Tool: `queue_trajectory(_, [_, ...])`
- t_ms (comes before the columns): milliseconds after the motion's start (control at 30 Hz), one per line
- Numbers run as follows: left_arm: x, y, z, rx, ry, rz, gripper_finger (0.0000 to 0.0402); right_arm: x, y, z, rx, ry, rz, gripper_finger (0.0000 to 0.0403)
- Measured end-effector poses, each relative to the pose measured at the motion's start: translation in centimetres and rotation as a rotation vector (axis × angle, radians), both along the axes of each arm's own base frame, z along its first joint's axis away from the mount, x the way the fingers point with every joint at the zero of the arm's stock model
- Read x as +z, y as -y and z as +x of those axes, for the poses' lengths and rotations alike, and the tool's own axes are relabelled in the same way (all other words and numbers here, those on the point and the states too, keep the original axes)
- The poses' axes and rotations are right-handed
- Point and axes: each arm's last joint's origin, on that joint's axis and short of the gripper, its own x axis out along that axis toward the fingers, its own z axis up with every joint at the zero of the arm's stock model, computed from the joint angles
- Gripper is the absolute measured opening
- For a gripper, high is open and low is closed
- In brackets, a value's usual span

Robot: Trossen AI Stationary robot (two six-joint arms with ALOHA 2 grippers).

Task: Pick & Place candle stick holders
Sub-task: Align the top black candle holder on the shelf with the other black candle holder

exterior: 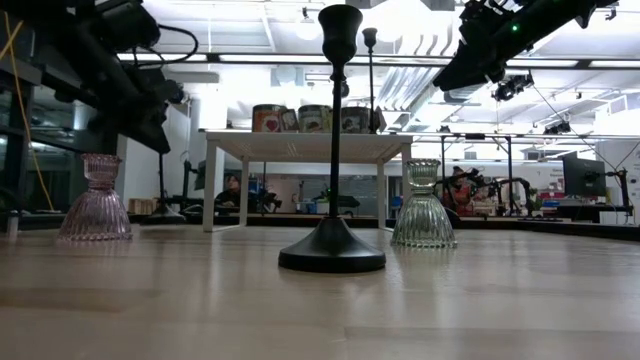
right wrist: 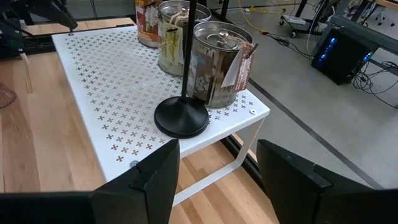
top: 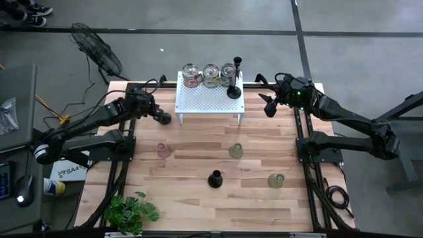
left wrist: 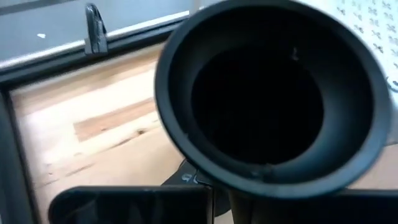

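Note:
My left gripper [top: 160, 117] is over the table just left of the white perforated stand [top: 198, 102], shut on a black candle stick holder [left wrist: 267, 106], whose round cup fills the left wrist view. My right gripper [top: 269, 106] hangs open off the stand's right side, touching nothing. A slim black stemmed holder [right wrist: 181, 117] stands by its round base on the stand's right part. On the table stand a pink glass holder [top: 163, 151], two greenish ones [top: 236, 151] [top: 275, 180] and a black one [top: 215, 179], each on its base. My left gripper is shut on the black holder below its cup, about at the stem [left wrist: 239, 202]. The cup's open mouth faces the wrist camera and hides the place of contact. A dark finger [left wrist: 130, 205] shows beside the stem. Whether the holder is clear of the table cannot be told.
Three jars [top: 210, 75] stand in a row along the stand's far edge, behind the stemmed holder. A leafy green plant [top: 132, 213] sits at the table's near left corner. Bare wood lies between the holders in the middle of the table.

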Motion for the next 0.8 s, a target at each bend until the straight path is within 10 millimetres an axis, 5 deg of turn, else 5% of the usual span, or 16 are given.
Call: queue_trajectory(800, [12.7, 0.4, -1.3, 0.031, -0.073, 0.184, 0.0007, 0.0, 0.0, 0.0, -0.001, 0.0, 0.003, 0.0207])
